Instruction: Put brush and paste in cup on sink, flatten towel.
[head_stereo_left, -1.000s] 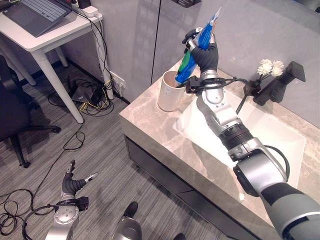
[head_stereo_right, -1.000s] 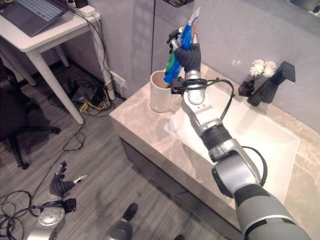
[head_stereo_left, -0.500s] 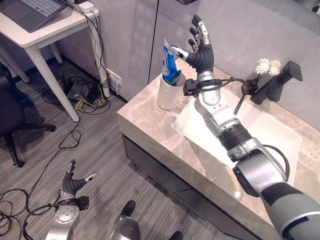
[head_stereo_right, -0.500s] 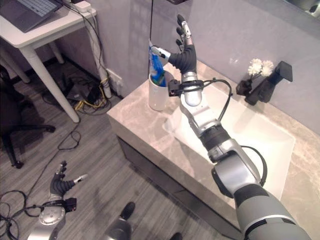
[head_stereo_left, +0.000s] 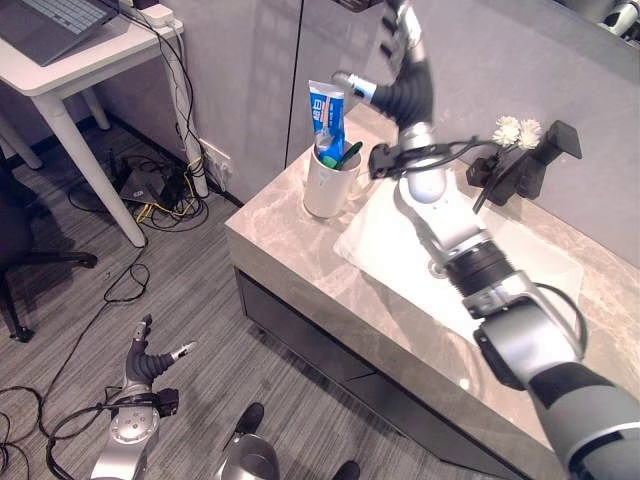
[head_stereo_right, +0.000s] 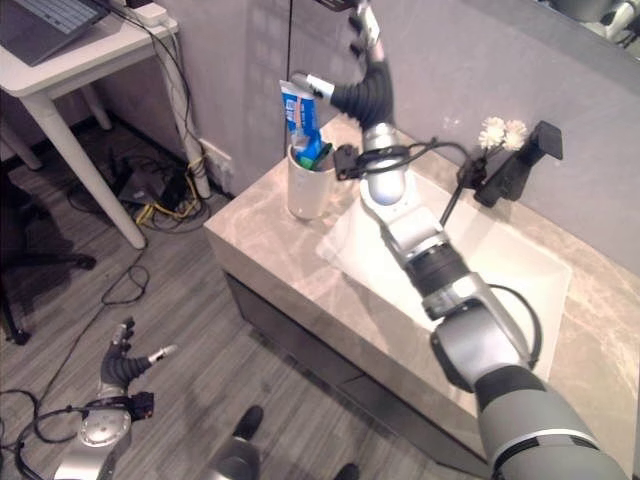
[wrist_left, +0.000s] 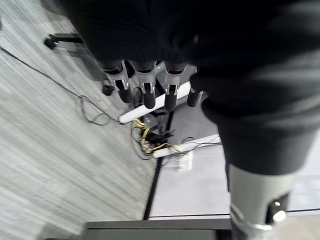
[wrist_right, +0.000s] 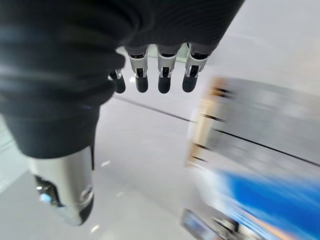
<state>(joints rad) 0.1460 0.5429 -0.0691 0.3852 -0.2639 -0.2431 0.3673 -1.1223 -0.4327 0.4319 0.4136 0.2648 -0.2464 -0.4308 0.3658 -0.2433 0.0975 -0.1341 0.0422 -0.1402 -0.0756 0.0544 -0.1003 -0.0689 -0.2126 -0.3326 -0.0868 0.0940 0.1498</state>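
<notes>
Lower left of frame: my left hand (head_stereo_left: 150, 367) idle above the floor, fingers loosely spread, holding nothing. Centre: white cup (head_stereo_left: 326, 184) on the marble sink counter (head_stereo_left: 290, 245), the toothpaste tube (head_stereo_left: 326, 113) upright inside, soft and light, best pinched at its flat end, I judge. Upper centre: my right hand (head_stereo_left: 402, 88), fingers spread, empty, beside the tube.

Your two head views look down on the same sink (head_stereo_left: 480, 270) and floor; wrist views look close along each hand.
</notes>
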